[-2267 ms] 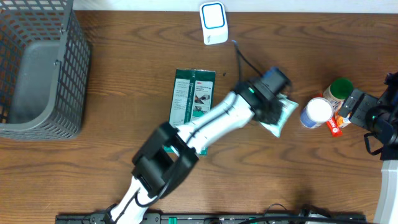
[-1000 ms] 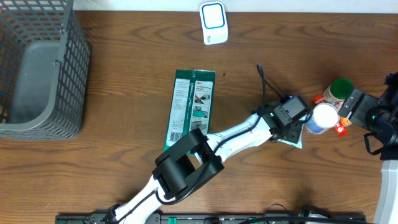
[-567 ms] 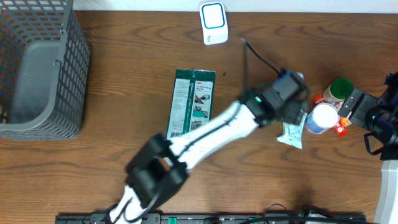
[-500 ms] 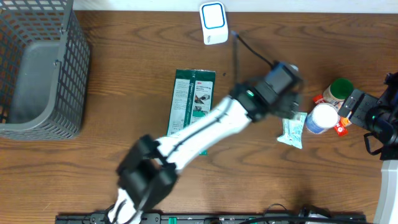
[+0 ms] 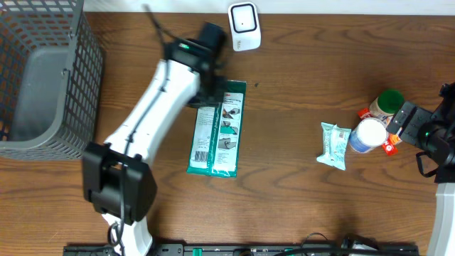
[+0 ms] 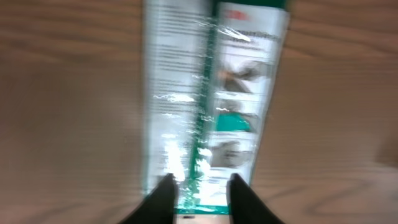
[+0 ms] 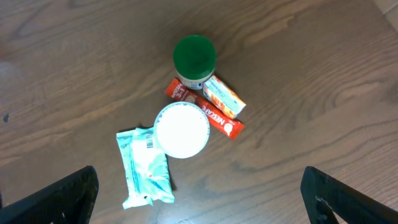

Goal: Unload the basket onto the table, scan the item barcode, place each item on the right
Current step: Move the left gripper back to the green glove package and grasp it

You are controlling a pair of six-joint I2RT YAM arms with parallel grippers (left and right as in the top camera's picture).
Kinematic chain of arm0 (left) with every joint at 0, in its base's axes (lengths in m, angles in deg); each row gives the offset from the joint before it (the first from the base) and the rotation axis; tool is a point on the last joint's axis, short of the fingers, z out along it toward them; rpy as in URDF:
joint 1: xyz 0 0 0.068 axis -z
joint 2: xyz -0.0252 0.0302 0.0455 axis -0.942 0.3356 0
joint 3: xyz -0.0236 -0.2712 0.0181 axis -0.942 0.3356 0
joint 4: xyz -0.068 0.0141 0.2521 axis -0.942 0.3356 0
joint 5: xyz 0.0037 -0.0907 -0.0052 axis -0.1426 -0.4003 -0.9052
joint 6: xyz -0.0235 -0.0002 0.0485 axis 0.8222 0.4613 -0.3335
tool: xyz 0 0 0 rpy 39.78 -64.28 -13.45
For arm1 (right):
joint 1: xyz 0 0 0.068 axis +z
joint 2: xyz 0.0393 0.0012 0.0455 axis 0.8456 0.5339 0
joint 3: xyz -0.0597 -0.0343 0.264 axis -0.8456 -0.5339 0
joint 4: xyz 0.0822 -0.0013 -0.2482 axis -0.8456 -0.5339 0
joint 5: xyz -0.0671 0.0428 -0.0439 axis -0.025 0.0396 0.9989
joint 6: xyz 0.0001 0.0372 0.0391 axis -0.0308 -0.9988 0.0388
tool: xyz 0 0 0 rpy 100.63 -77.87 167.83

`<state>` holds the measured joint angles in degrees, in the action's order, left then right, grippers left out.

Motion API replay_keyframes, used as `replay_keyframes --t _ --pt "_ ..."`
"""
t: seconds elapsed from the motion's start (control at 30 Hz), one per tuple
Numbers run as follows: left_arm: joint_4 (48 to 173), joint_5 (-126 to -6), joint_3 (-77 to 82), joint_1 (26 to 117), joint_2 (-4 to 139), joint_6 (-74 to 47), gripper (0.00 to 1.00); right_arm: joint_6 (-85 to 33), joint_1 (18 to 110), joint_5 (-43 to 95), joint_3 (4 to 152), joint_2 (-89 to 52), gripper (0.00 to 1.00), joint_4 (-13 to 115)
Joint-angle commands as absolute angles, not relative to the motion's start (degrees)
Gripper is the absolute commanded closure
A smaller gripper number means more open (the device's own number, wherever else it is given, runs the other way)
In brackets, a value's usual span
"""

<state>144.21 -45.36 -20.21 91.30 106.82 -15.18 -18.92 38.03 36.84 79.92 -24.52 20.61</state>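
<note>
Your table (image 5: pixel 320 71) is brown wood with lines in it. On it you have one long, flat green packet (image 5: pixel 217 128). It is wrapped in shiny plastic, with a seam down the middle and a white side full of tiny print. You have one white scanner (image 5: pixel 244 26), a small box with round corners and a black ring on its face. It sits at the far edge of the table, just past the top end of the green packet, a bit to the right.

You also have one grey wire basket (image 5: pixel 78 71) at the far left. Over on the right there is one soft pale blue packet (image 7: pixel 144 168), one tub with a round white lid (image 7: pixel 181 129), one jar with a green lid (image 7: pixel 194 56), one thin red stick pack (image 7: pixel 214 118) and one small orange box (image 7: pixel 222 95). They sit close together.

Your left gripper (image 6: pixel 202 190) is over the top end of the green packet. Its two fingers are near each other with the seam between them. The wrist picture is blurry, but they are not pinching the packet.

Your right gripper (image 7: pixel 199 186) has its fingers spread wide apart with nothing in them, near the group on the right.
</note>
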Motion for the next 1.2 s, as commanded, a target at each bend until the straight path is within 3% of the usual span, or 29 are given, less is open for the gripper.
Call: replay_keyframes --t 0.0,0.23,0.47,0.77,0.83,1.17 --pt "145.11 -44.86 -20.10 86.34 106.12 -19.70 0.92 -18.51 37.68 37.38 80.60 -24.49 0.01 20.56" --pt "144.60 -44.88 -16.28 80.54 106.69 -20.05 0.93 -18.51 37.68 37.38 80.60 -24.49 0.01 20.59" --pt "139.62 -45.39 -8.26 80.22 106.69 -20.86 0.92 -18.75 37.68 36.05 80.60 -24.49 0.01 21.90" --pt "127.82 -46.85 1.51 82.05 106.95 -19.05 0.92 -22.64 37.77 12.29 80.60 -24.60 0.01 22.31" --pt "124.93 -46.87 4.46 83.26 107.04 -18.02 0.92 -22.33 38.92 4.14 80.32 -23.47 0.06 22.31" --pt "115.12 -46.83 10.71 86.51 107.34 -15.13 0.93 -22.64 55.93 3.57 75.71 -14.29 0.13 25.13"
